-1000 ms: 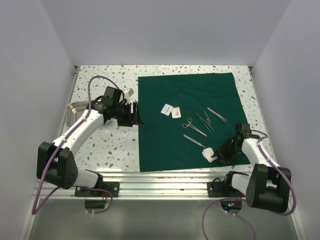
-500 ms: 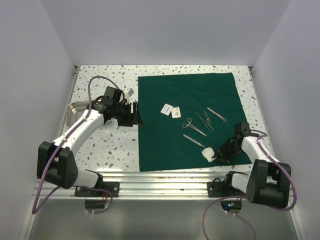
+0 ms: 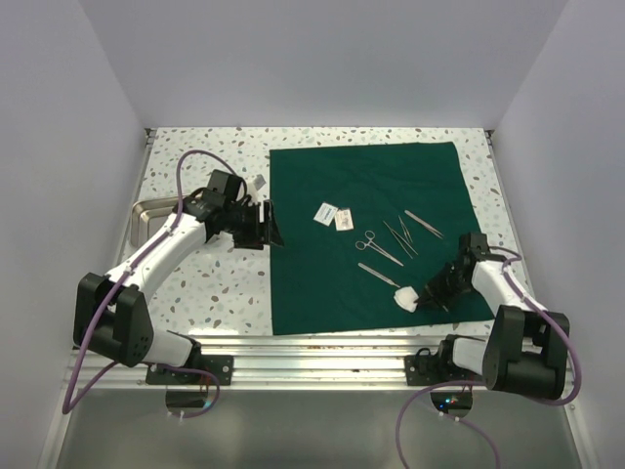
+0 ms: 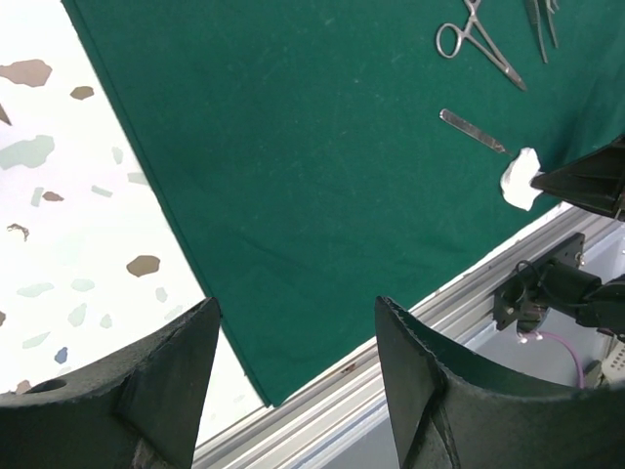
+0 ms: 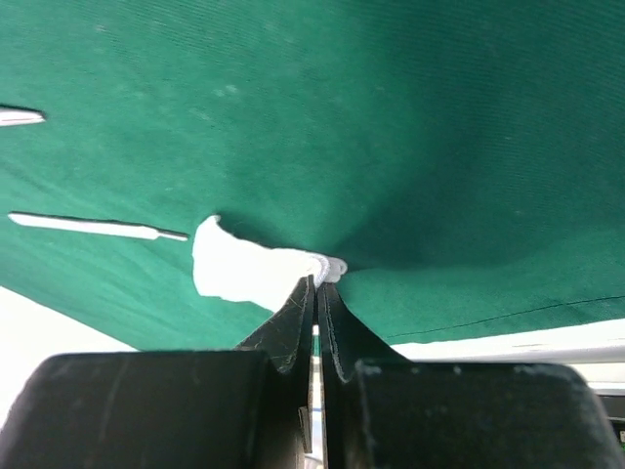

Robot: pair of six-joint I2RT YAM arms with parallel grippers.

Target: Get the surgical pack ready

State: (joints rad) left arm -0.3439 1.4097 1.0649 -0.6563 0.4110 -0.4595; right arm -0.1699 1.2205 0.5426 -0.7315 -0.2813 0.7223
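On the speckled worktop (image 3: 205,283) the dark green drape (image 3: 376,186) lies flat, right of centre, its near edge along the front rail. It carries two small packets (image 3: 333,216), ring-handled forceps (image 3: 378,246), a slim straight instrument (image 3: 379,275) and white gauze (image 3: 404,297). Near the drape's near right corner the right hand (image 3: 422,298) is pressed together on the edge of the gauze, the cloth puckering at its fingertips. At the drape's left edge the left hand (image 3: 266,225) hovers with fingers spread, holding nothing, and a steel tray (image 3: 146,203) lies on the worktop to its left.
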